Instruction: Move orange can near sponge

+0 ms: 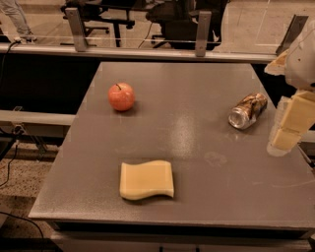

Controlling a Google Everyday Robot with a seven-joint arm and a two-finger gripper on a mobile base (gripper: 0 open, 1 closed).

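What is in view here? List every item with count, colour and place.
table: one, grey, fills the middle of the view.
apple: one, red-orange, far left part of the table.
orange can: one, orange-brown and white with a silver end, lying on its side at the table's right.
sponge: one, pale yellow, flat near the front edge, far from the can.
rail: one, grey metal with three posts, behind the table.
chairs: at least two, dark, beyond the rail.
hand: one, pale, at the right edge of view, just right of the can and not touching it.
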